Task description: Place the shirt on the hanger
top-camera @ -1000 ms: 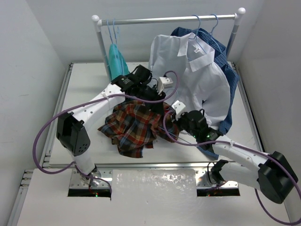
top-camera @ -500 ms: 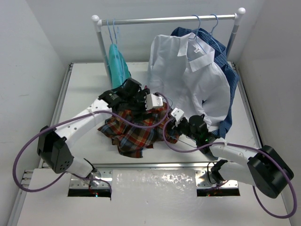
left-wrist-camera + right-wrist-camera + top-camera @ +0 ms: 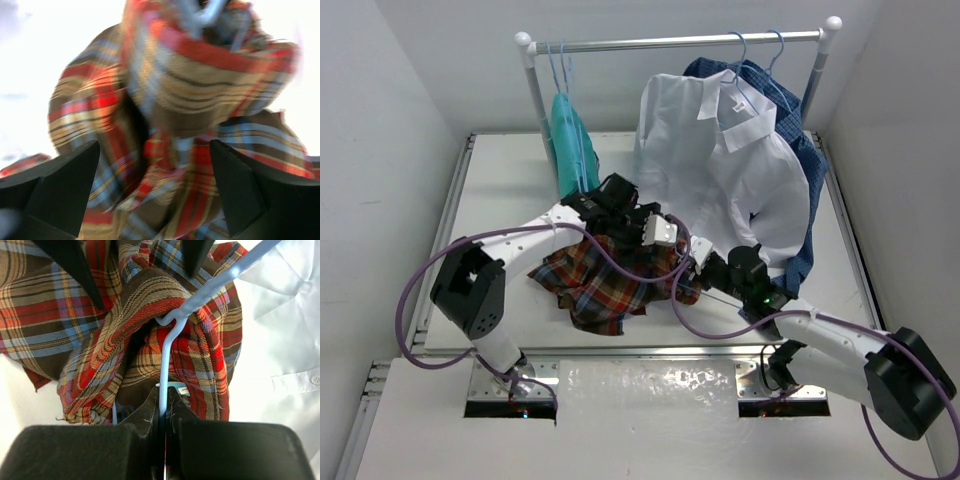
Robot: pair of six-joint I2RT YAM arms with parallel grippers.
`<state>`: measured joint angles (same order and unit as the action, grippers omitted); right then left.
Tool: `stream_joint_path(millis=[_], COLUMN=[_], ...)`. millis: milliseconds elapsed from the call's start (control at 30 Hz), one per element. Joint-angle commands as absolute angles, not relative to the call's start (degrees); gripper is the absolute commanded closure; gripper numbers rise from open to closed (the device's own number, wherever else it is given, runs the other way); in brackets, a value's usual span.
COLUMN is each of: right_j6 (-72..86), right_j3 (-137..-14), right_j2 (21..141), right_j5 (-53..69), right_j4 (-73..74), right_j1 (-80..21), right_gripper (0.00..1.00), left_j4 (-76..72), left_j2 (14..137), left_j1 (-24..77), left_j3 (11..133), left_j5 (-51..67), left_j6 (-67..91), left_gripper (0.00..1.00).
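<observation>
Left gripper [image 3: 154, 150], jaws spread, has swung in on the bunched shirt [image 3: 175, 95] directly ahead. Right gripper [image 3: 162, 412] stays clamped on the hanger [image 3: 167, 355]; dressing looks unfinished.

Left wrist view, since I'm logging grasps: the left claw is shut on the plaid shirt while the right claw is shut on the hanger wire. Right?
Not quite. The left claw is open: the left wrist view shows its fingers wide apart, the plaid shirt beyond them unpinched. The right claw is shut on the hanger wire, as stated.
</observation>
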<state>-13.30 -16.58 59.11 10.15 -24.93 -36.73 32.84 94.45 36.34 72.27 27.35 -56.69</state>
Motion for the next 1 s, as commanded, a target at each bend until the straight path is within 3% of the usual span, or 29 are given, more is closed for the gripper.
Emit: stream_joint_path(millis=[0,67,100,167,233,300,367,400,433,467,500,667,800,933,967], right_j6=[-15.03,-15.47,-15.64,-15.38,-15.38,-15.21,-13.2,-11.88,-11.0,-9.25,-8.18,7.15,13.09,18.44,20.72], right_j3=[-20.29,-21.35,-22.31,-23.37,-25.04,-26.36,-27.24,-28.38,-29.35,-30.4,-33.28,-45.85,-58.24,-57.66,-57.05], right_j2=[57.31,57.66,57.92,58.79,59.41,60.03,60.38,60.29,60.03,59.68,58.55,55.46,57.13,54.68,53.8], right_j5=[12.04,12.74,13.01,13.27,13.27,13.1,12.4,10.22,8.54,6.79,3.98,4.22,6.24,4.14,1.96], right_j4=[-25.23,-24.53,-24.17,-24.17,-23.91,-24.34,-24.61,-24.26,-22.95,-21.03,-16.05,-0.99,11.66,14.85,15.46], right_j1=[-36.83,-36.83,-36.83,-36.91,-36.91,-36.83,-36.83,-36.91,-36.83,-36.65,-36.3,-27.89,-23.91,-23.73,-23.64], right_gripper=[1.0,1.0,1.0,1.0,1.0,1.0,1.0,0.95,0.83,0.5,0.38,0.01,0.01,0.02,0.06], left_j4=[37.26,37.0,35.87,35.07,34.63,35.76,36.12,36.99,37.26,37.44,37.53,34.11,32.97,30.59,30.15], left_j2=[94.13,94.48,94.83,95.1,94.92,94.22,93.26,91.95,91.24,89.66,89.04,86.14,85.43,84.64,84.29], left_j1=[36.65,36.74,36.74,36.65,36.65,36.74,36.65,36.65,36.48,36.13,35.08,31.56,31.38,31.29,31.29], left_j3=[74.79,75.49,75.85,77.34,77.96,77.78,76.91,76.64,76.29,76.2,76.29,77.17,76.64,74.1,73.83], left_j5=[36.9,37.61,37.7,37.88,37.79,37.36,36.13,34.64,33.76,32.18,31.56,24.89,25.49,23.39,22.86], left_j6=[-61.87,-60.74,-58.12,-53.56,-51.77,-51.15,-49.84,-49.49,-48.96,-46.87,-45.19,-28.43,-22.86,-18.38,-16.28], left_gripper=[0.19,0.36,0.55,0.81,0.85,1.0,1.0,1.0,1.0,1.0,1.0,1.0,1.0,1.0,1.0])
